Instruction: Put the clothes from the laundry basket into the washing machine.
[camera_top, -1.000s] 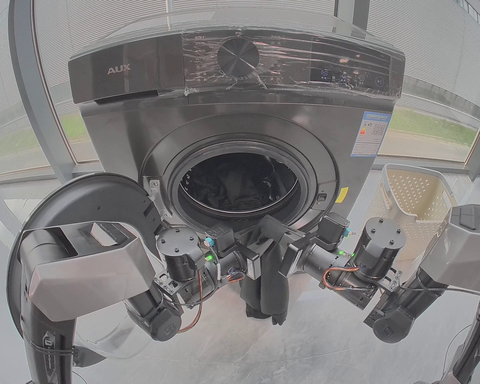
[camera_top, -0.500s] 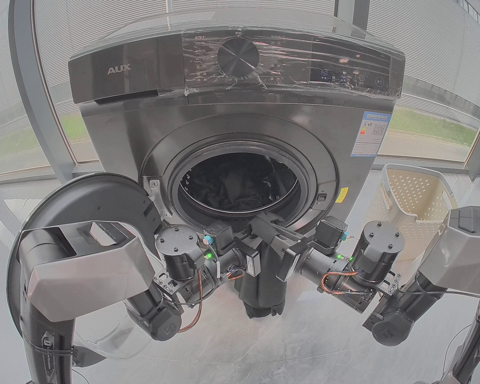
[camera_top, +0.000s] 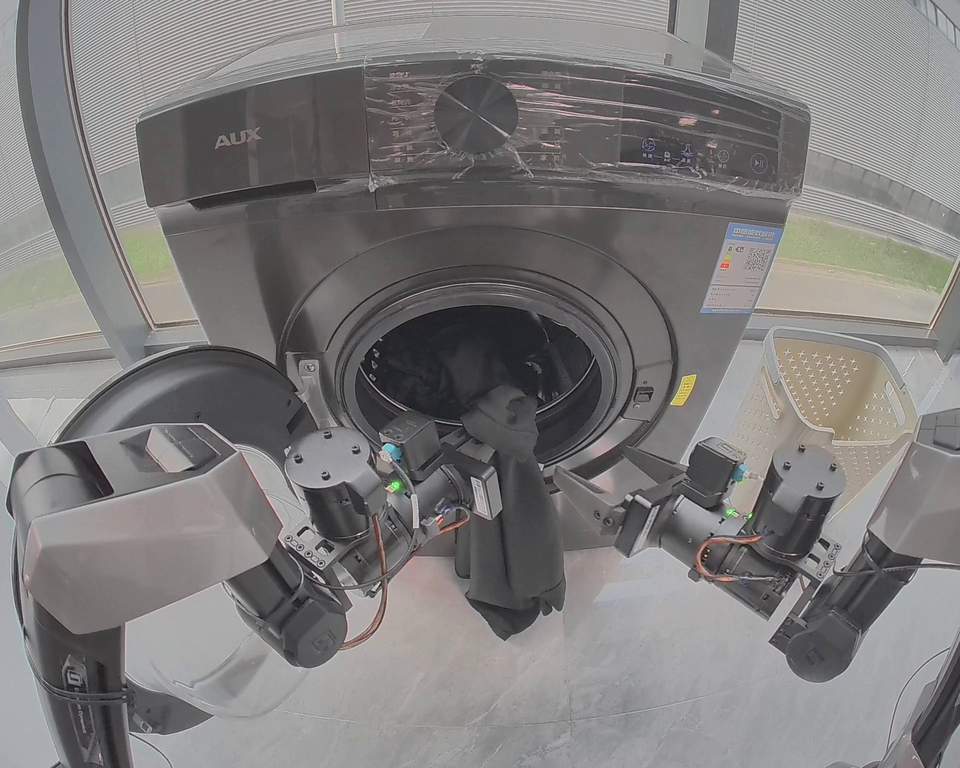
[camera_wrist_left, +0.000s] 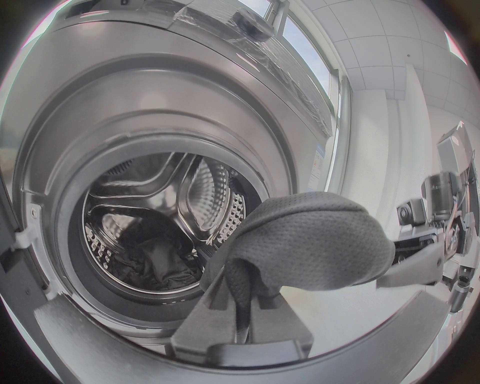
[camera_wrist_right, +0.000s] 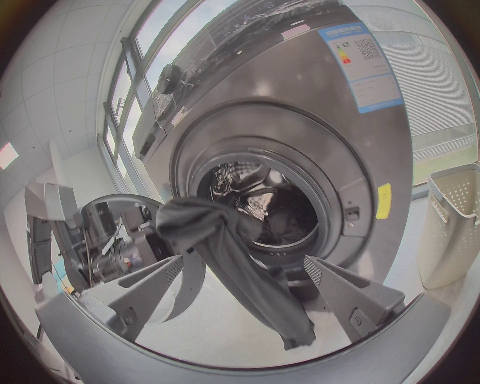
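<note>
Mid-load update: I'm on the step where a piece actually goes through the door. My left hand (camera_wrist_left: 241, 296) is clamped on the bunched top of a dark grey, limp fabric garment (camera_top: 520, 530), right at the lower lip of the round drum opening (camera_top: 480, 340) of the grey metal front-loading washing machine (camera_top: 250, 265). Most of the cloth hangs straight down in front of the machine toward the floor, so it's not inside yet. My right hand (camera_top: 612, 485) sits just beside it on the right, fingers spread apart and holding nothing. There's dark laundry (camera_top: 415, 370) lying in the drum. I reckon the next move is pushing the left hand up and deep inside so the tail clears the rim before I let go, or it'll slide back out. The cream perforated plastic laundry basket (camera_top: 830, 400) stands off to my right.
</note>
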